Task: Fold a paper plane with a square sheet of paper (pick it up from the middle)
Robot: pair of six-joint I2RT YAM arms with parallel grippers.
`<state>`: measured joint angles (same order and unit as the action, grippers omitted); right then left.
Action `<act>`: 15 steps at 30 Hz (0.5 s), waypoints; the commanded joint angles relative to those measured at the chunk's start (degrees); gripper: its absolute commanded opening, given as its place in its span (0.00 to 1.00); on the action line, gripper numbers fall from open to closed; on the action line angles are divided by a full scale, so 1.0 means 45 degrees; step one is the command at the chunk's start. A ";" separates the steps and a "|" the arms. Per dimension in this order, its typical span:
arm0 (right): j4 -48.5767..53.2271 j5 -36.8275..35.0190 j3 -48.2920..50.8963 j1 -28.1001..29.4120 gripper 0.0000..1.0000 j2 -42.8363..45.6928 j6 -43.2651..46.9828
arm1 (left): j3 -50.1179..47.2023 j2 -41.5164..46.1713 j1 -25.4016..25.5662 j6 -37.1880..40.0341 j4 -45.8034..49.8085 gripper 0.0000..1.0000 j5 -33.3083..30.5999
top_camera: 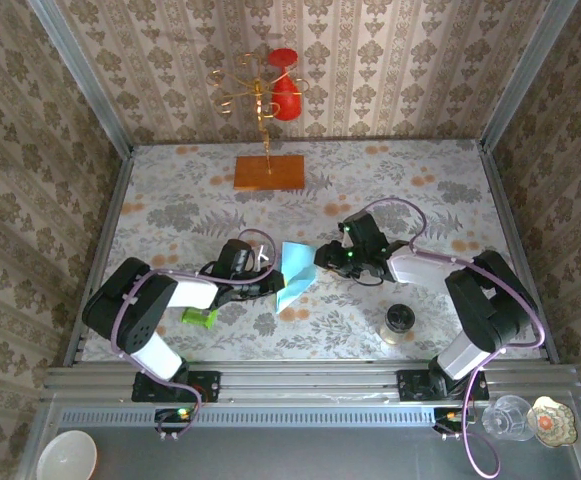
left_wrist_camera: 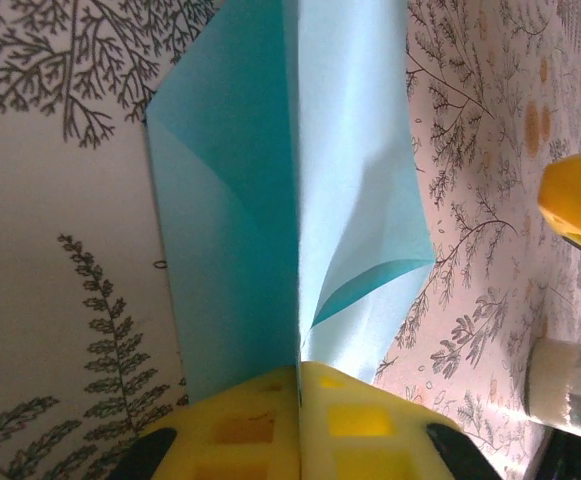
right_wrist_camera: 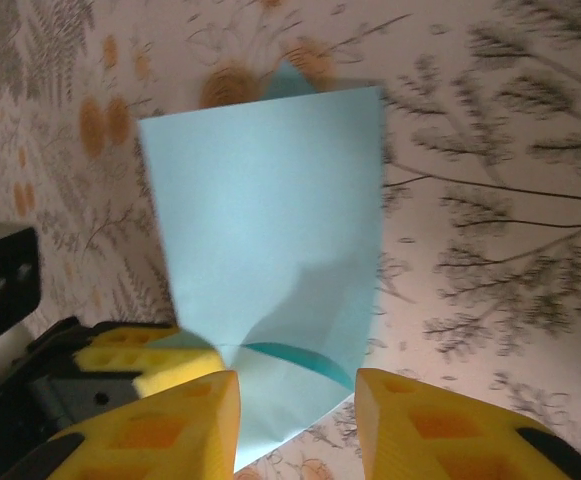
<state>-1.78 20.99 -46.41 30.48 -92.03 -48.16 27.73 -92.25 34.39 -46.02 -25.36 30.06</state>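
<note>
Grip on the thin light-blue paper sheet [top_camera: 295, 272] is made by the left pincer [top_camera: 273, 284]. In the left wrist view this pincer [left_wrist_camera: 298, 385] is seen clamped on the sheet [left_wrist_camera: 300, 200] at its centre fold, the yellow fingertips [left_wrist_camera: 355, 420] pressed together with no gap. The sheet is partly folded, with diagonal creases and one flap lifted. It extends straight ahead of the left pincer over the floral tablecloth [top_camera: 170, 200].

The right pincer [top_camera: 322, 262] is noted on the opposite side of the sheet, facing the left one. In the right wrist view its yellow fingers [right_wrist_camera: 430, 430] stand apart, and the near edge of the sheet [right_wrist_camera: 270, 230] reaches into the gap between them. Contact of these fingers with the paper cannot be confirmed.

A small green object [top_camera: 200, 317] is recorded to the left of the left pincer, beside its arm. A dark-lidded glass jar [top_camera: 400, 322] is recorded to the right of the right pincer. An orange rectangular wooden board [top_camera: 270, 172] lies well beyond both pincers
</note>
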 commanded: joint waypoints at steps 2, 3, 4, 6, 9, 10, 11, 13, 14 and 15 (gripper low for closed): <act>0.0298 0.0623 -0.1191 0.0871 0.31 -0.0837 0.0917 | -0.0180 -0.0318 -0.0163 -0.0419 -0.0357 0.09 0.0275; 0.0262 0.0695 -0.1384 0.1019 0.30 -0.1121 0.0917 | -0.0180 -0.0321 -0.0162 -0.0434 -0.0330 0.09 0.0227; 0.0242 0.0812 -0.1659 0.1176 0.28 -0.1473 0.0947 | -0.0169 -0.0341 -0.0177 -0.0428 -0.0296 0.10 0.0182; 0.0257 0.0974 -0.2053 0.1355 0.25 -0.2039 0.0937 | -0.0199 -0.0346 -0.0182 -0.0418 -0.0253 0.10 0.0155; 0.0499 0.1071 -0.2753 0.1536 0.23 -0.2814 0.1082 | -0.0160 -0.0341 -0.0182 -0.0323 -0.0048 0.10 0.0071; 0.0733 0.1028 -0.3040 0.1564 0.23 -0.3067 0.1156 | -0.0148 -0.0342 -0.0196 -0.0293 0.0046 0.11 0.0056; 0.1023 0.0969 -0.3338 0.1567 0.22 -0.3332 0.1223 | -0.0140 -0.0340 -0.0200 -0.0262 0.0070 0.11 0.0041; 0.1306 0.0853 -0.3751 0.1556 0.22 -0.3702 0.1342 | -0.0126 -0.0340 -0.0201 -0.0272 0.0126 0.13 0.0038; 0.1476 0.0673 -0.3913 0.1567 0.22 -0.3859 0.1374 | -0.0108 -0.0324 -0.0201 -0.0262 0.0158 0.13 0.0038; 0.1601 0.0562 -0.4018 0.1562 0.22 -0.3949 0.1420 | -0.0092 -0.0306 -0.0201 -0.0245 0.0220 0.14 0.0049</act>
<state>1.67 24.36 -62.24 37.50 -108.27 -43.53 27.73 -93.01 34.02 -47.18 -26.35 30.70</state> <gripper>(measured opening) 0.218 0.136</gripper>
